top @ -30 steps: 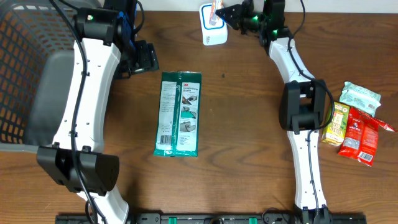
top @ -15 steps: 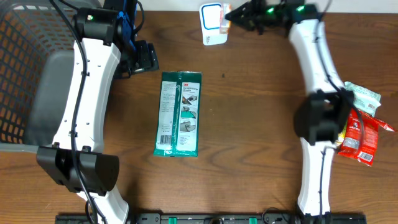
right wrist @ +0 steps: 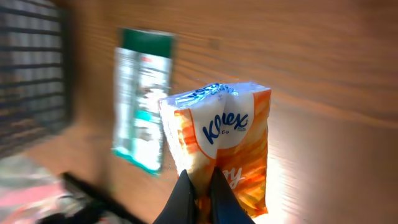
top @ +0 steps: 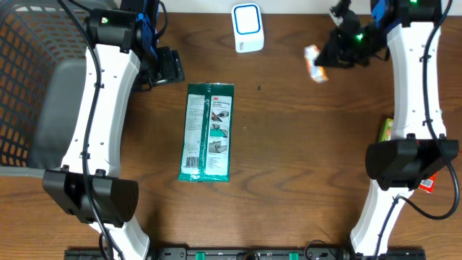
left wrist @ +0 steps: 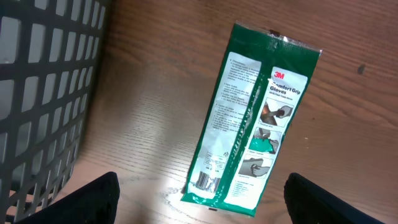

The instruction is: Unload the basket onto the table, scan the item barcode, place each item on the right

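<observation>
Pinching the Kleenex pack (right wrist: 227,149), right jaws hover; left jaws gape.

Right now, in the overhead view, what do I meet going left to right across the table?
Mesh basket → green gloves packet → white scanner → Kleenex tissue pack → yellow-green carton, partly hidden.

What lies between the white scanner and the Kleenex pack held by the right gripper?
Nothing: the overhead view shows only bare table between the scanner and the Kleenex pack.
</observation>
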`<state>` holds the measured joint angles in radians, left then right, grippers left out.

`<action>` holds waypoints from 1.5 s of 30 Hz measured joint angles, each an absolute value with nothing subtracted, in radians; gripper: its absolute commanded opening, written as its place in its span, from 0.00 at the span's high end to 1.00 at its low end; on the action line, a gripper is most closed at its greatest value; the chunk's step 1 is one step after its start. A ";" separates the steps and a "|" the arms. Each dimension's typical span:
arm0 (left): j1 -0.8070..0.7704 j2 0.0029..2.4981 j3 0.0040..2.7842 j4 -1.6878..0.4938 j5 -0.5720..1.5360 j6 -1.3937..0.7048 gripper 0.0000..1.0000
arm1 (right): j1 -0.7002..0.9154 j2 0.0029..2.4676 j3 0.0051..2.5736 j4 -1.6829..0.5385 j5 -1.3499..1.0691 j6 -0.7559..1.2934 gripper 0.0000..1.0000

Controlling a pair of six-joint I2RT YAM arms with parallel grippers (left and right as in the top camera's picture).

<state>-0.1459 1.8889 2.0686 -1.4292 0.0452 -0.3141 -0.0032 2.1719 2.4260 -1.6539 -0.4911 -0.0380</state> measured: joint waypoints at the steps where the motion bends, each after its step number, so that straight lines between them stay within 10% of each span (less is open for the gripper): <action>1: -0.146 1.889 2.069 -1.429 0.045 -0.314 0.15 | -0.007 2.172 2.414 -1.652 -0.458 -0.041 0.99; 23: -0.146 1.889 2.069 -1.429 0.045 -0.314 0.15 | -0.096 2.184 1.666 -1.015 0.234 0.080 0.99; 27: -0.146 1.889 2.069 -1.429 0.045 -0.314 0.15 | -0.139 2.183 1.654 -0.998 0.240 0.093 0.52; 30: -0.146 1.889 2.069 -1.429 0.045 -0.314 0.15 | -0.164 2.183 1.649 -0.997 0.217 0.084 0.36; 45: -0.146 1.889 2.069 -1.429 0.045 -0.314 0.15 | -0.163 2.156 1.818 -1.209 0.059 0.054 0.23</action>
<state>-0.1459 1.8889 2.0686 -1.4292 0.0452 -0.3141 -0.1635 2.1559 1.8183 -1.2091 0.0593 0.0544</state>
